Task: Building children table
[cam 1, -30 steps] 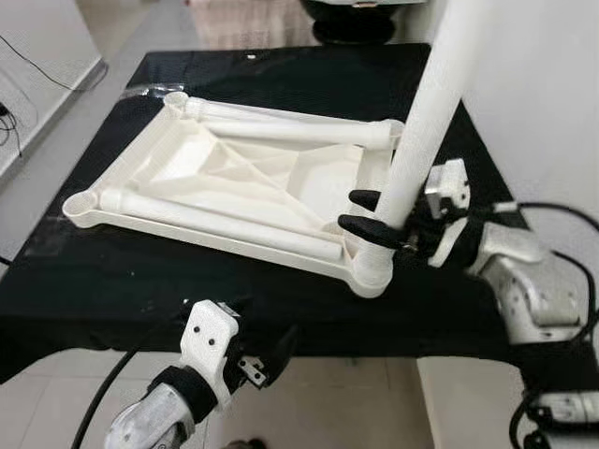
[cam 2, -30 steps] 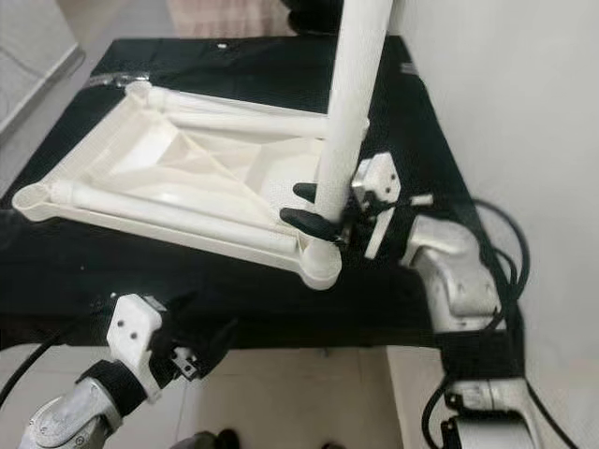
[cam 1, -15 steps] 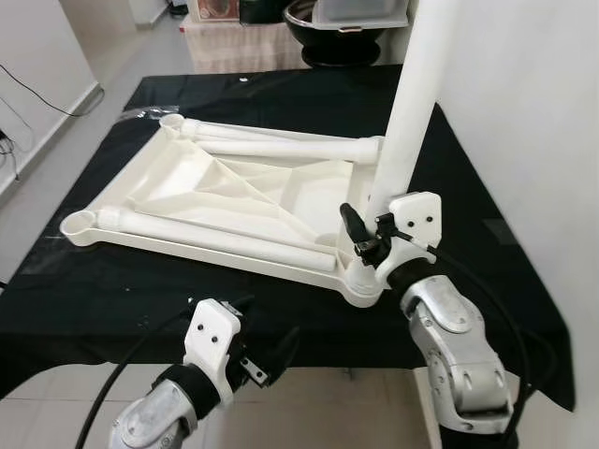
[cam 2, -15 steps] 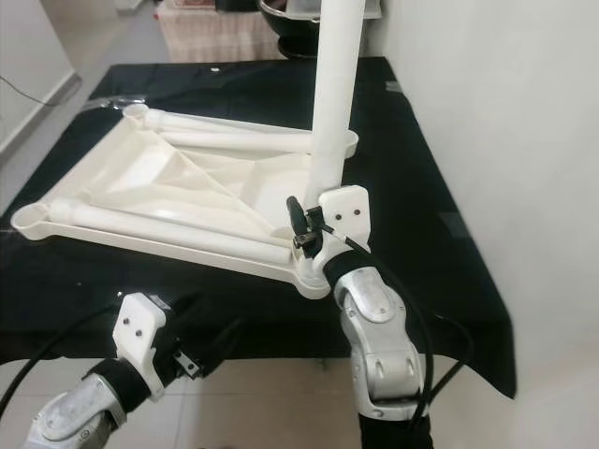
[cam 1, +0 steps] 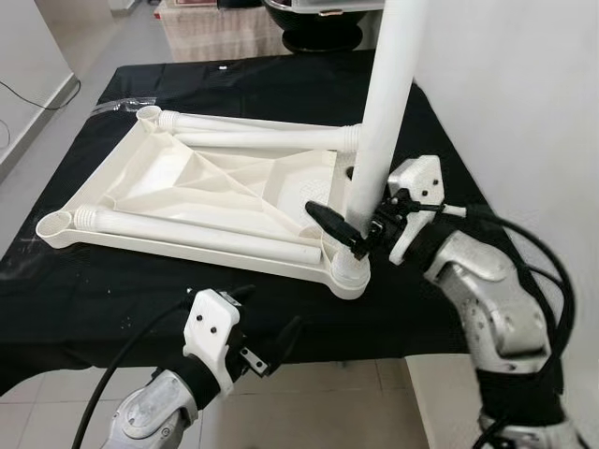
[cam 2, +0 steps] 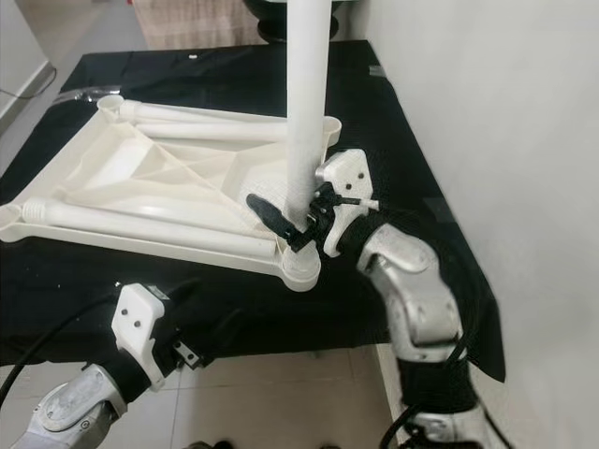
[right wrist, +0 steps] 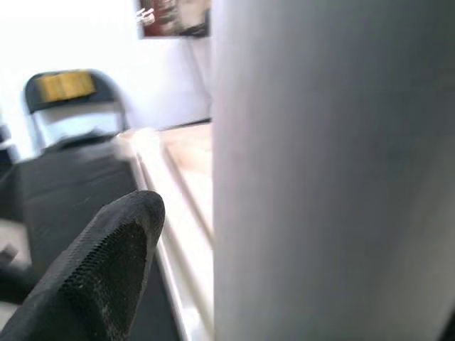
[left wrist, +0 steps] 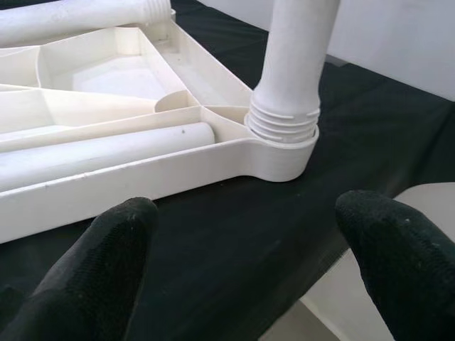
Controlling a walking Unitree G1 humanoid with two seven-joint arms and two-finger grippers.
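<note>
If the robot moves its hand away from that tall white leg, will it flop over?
Probably not: the leg looks stiff and its threaded end sits in the tabletop's corner socket. The right gripper is open around it low down, so it might wobble if loosely screwed.

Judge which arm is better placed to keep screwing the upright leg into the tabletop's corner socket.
Right. The right pincer is at the upright leg, just above the corner socket of the tabletop. The left pincer hangs open near the table edge, off the parts, holding nothing.
</note>
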